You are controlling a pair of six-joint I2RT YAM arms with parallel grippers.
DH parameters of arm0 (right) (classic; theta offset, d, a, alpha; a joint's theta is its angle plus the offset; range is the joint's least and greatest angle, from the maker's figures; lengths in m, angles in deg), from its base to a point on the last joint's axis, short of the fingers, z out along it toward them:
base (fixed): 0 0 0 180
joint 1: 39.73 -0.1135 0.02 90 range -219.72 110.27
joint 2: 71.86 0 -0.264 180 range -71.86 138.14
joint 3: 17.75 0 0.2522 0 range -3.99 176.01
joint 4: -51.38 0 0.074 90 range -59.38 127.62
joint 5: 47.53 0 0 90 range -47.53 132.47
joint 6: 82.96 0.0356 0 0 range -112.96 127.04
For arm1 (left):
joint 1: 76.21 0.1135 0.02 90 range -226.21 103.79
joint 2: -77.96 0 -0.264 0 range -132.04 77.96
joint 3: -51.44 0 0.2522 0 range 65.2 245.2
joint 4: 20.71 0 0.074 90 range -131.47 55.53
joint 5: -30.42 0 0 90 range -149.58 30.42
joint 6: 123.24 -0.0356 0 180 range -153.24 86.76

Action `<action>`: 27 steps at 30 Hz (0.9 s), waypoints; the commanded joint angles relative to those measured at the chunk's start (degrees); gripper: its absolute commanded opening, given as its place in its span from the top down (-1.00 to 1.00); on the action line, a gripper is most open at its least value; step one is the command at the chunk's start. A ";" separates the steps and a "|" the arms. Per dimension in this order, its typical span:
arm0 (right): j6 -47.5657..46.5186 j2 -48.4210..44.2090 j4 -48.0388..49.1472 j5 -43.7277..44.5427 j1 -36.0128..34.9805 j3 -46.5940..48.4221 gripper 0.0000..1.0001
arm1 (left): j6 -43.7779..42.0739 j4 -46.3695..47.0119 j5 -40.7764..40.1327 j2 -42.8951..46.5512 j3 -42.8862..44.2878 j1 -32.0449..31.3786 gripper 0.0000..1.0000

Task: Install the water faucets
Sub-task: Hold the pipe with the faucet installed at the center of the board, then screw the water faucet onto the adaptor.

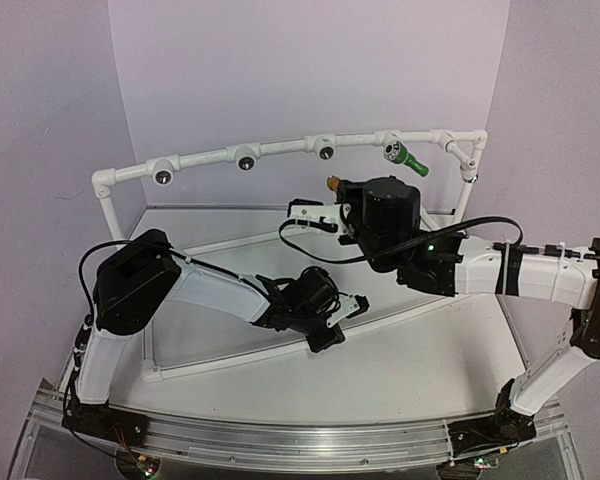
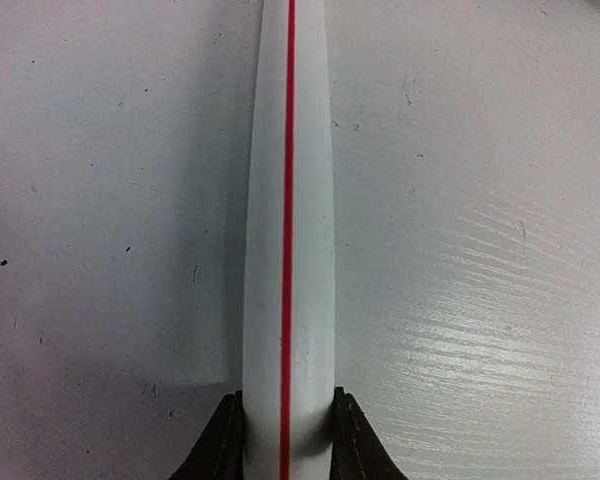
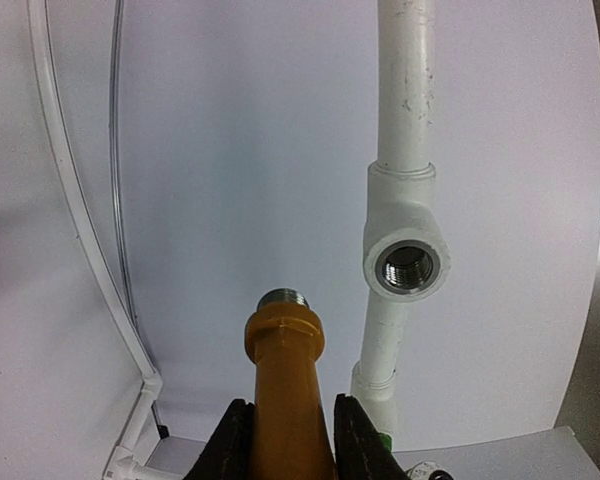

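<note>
The yellow-orange water faucet [image 3: 285,380] lies level between the fingers of my right gripper [image 3: 285,405], which is shut on it, threaded end forward. An empty threaded socket [image 3: 407,266] of the white pipe frame lies just right of that end and slightly farther off. From above, the yellow faucet [image 1: 333,183] sits below the socket [image 1: 326,152]. The green water faucet [image 1: 408,158] sticks out of the socket further right. My left gripper [image 2: 287,400] is shut on the frame's low white pipe with a red stripe [image 2: 287,200], its fingers pressed against both sides.
The frame's top rail [image 1: 205,160] carries two more empty sockets [image 1: 163,176] [image 1: 246,162] on the left. Its curved base pipe [image 1: 230,358] runs across the table in front of my left arm. White walls close in the back and sides.
</note>
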 commanded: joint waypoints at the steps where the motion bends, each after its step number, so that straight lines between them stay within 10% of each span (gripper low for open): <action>1: -5.93 -2.85 13.31 1.44 -0.73 0.11 1.00 | 0.10 -2.44 1.64 -3.43 -0.41 0.62 1.00; 27: -9.25 4.72 19.45 2.06 0.51 6.40 1.00 | -0.19 -2.00 2.38 -2.03 -1.58 0.57 1.00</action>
